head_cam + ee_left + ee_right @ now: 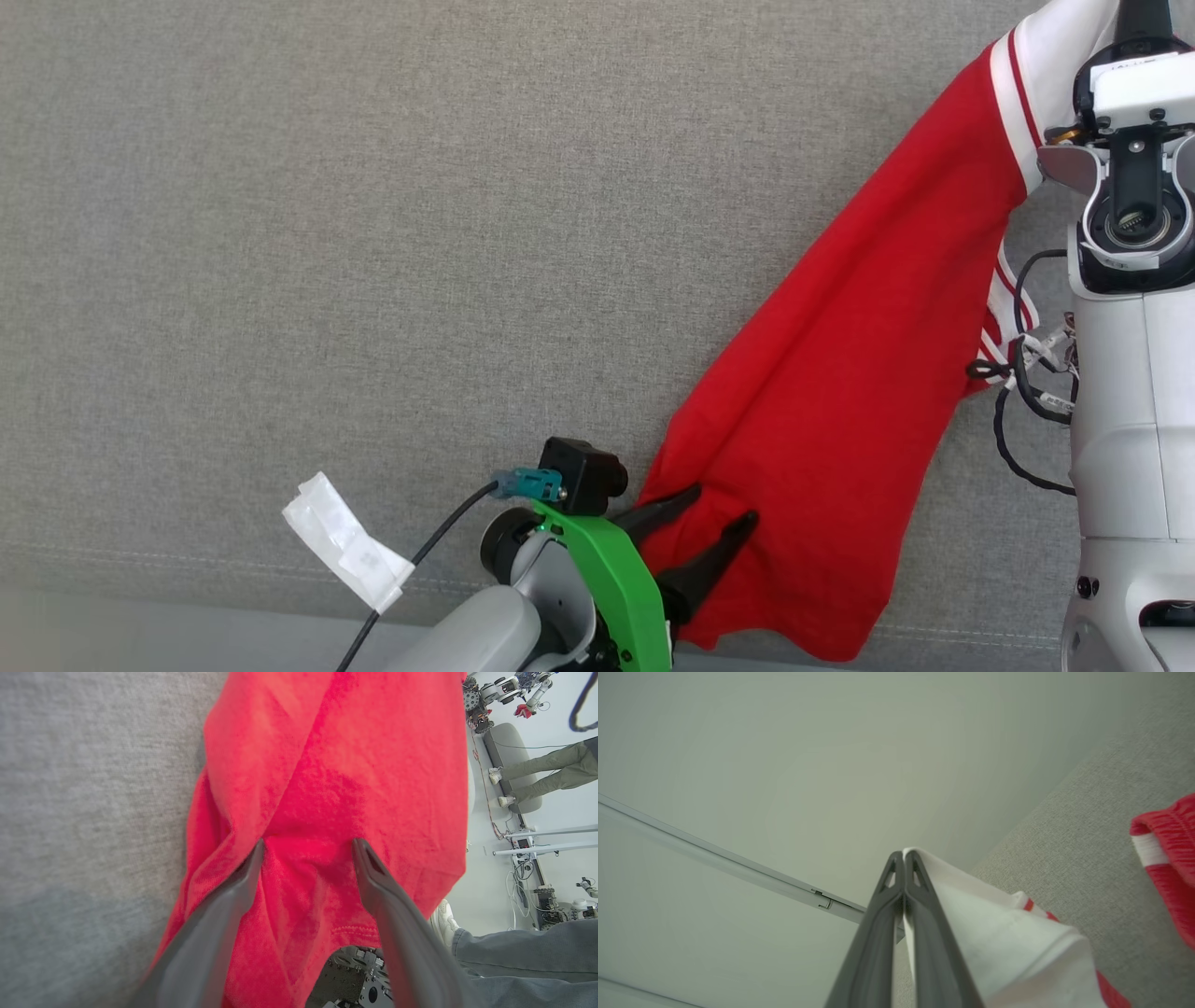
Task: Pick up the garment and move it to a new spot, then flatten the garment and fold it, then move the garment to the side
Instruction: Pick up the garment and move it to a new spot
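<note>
Left gripper (724, 502): wide open, astride the near corner
Garment (840, 373): stretches away far-right, up to the right gripper (903, 854) pinching it

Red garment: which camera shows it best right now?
Head view: the garment shows most of its length, upper right down to the left gripper. The left wrist view gives close red cloth between spread fingers; the right wrist view, a white part pinched in the right gripper.
</note>
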Robot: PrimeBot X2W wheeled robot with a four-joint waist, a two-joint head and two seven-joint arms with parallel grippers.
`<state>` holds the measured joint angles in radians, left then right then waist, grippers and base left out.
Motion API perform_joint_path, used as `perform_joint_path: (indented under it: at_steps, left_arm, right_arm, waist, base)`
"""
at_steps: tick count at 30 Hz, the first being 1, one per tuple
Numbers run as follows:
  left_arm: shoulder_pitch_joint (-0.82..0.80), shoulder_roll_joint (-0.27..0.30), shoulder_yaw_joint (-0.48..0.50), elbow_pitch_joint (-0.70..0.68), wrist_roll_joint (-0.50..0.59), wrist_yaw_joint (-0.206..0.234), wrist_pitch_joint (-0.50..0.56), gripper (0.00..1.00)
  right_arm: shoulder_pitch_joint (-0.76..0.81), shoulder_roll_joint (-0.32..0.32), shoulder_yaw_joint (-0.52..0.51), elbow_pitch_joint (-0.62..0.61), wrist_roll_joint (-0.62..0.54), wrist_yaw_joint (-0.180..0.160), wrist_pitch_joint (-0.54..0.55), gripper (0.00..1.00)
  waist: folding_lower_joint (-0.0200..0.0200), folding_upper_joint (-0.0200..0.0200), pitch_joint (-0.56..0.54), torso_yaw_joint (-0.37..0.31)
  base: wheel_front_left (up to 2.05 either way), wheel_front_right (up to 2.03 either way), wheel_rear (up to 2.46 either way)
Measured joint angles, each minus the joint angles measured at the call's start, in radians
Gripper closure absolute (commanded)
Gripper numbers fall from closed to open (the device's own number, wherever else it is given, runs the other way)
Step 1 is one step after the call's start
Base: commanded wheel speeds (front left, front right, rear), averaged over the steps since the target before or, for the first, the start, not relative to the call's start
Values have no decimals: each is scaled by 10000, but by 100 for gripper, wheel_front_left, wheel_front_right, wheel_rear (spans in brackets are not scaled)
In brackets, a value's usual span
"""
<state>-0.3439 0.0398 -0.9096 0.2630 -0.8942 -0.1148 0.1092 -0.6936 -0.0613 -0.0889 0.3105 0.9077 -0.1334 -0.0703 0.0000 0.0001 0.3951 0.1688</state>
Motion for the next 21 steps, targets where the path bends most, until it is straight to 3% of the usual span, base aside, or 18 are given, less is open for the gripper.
perform_joint_path:
  at_steps: [4, 5, 6, 7, 8, 21]
  left_arm:
    - [-21, 2, -46, 71, 0, -4, -2, 0]
    - [-53, 4, -73, 111, 0, -8, -2, 11]
    - [-68, 4, -90, 150, 2, -8, -2, 54]
    - [-88, 6, -104, 184, 2, -8, -2, 82]
    - [-106, 10, -115, 222, 2, -8, -2, 100]
    - [-157, -29, -263, 589, -2, -58, 2, 100]
  right_arm:
    - [54, 2, -4, 27, 0, 0, -54, 100]
    - [55, 2, -6, 29, 0, 0, -79, 100]
    - [56, 2, -12, 29, 0, 0, -81, 100]
    - [56, 2, -15, 29, 0, 0, -82, 100]
    - [57, 2, -19, 29, 0, 0, -82, 100]
    - [76, 4, -100, 38, 0, 0, -96, 100]
  waist:
    - [0, 0, -37, -29]
    - [0, 0, -46, -37]
    - [0, 0, -54, -46]
    - [0, 0, -61, -56]
    - [0, 0, -64, -66]
    - [0, 0, -60, -124]
  base:
    - [0, 0, 0]
    - [0, 0, 0]
    - [0, 0, 0]
    - [0, 0, 0]
    - [0, 0, 0]
    - [0, 0, 0]
